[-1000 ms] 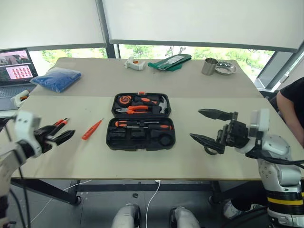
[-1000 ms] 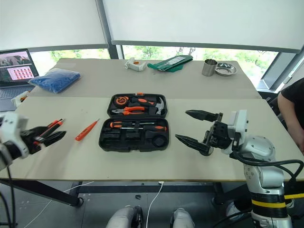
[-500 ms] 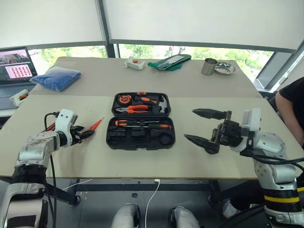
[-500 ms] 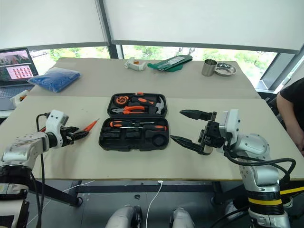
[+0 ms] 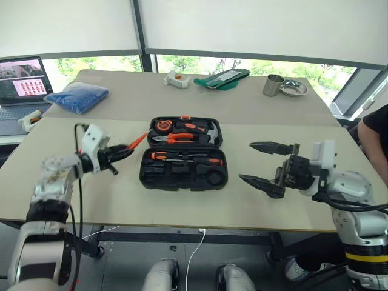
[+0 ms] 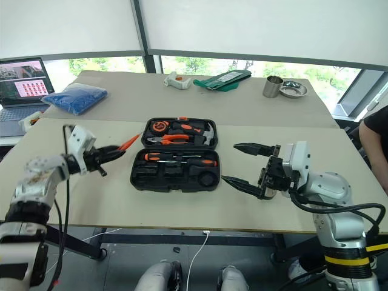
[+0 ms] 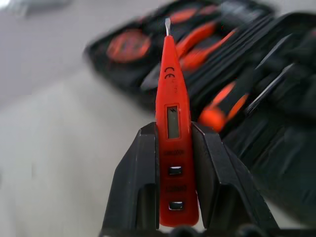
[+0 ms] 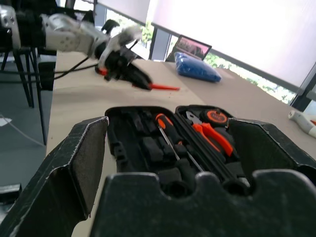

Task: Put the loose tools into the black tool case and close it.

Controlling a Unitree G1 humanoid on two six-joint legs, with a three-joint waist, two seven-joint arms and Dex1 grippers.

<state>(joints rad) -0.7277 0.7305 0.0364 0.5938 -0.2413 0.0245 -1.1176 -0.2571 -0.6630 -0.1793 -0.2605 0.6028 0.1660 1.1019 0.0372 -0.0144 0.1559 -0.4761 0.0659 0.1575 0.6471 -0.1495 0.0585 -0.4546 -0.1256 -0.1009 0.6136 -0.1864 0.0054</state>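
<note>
The black tool case point(image 5: 145, 180) lies open mid-table, its lid half to the rear. Two black-and-orange screwdrivers point(image 5: 185, 156) and a dark tape roll point(image 5: 213, 177) rest in the front half. My left gripper point(image 5: 119, 156) hovers just left of the case, shut on a small all-orange screwdriver point(image 5: 137, 141) whose tip points at the lid half. In the left wrist view the orange screwdriver point(image 7: 172, 123) is clamped between the two black fingers point(image 7: 140, 177). To the right of the case my right gripper point(image 5: 265, 163) is held open, nothing in it, facing the case point(image 8: 148, 148).
Pliers, hammer and tape measure point(image 5: 160, 127) fill the lid half. At the rear are a blue bag point(image 5: 77, 97), a laptop point(image 5: 23, 71), a white object point(image 5: 176, 79), a green item point(image 5: 221, 77), a metal cup point(image 5: 273, 85) and a bowl point(image 5: 293, 88). A person's arm point(image 5: 376, 130) is at the right edge.
My left gripper went from open to shut on the orange screwdriver, lifted it off the table and carried it right toward the case. The right gripper stayed in place.
</note>
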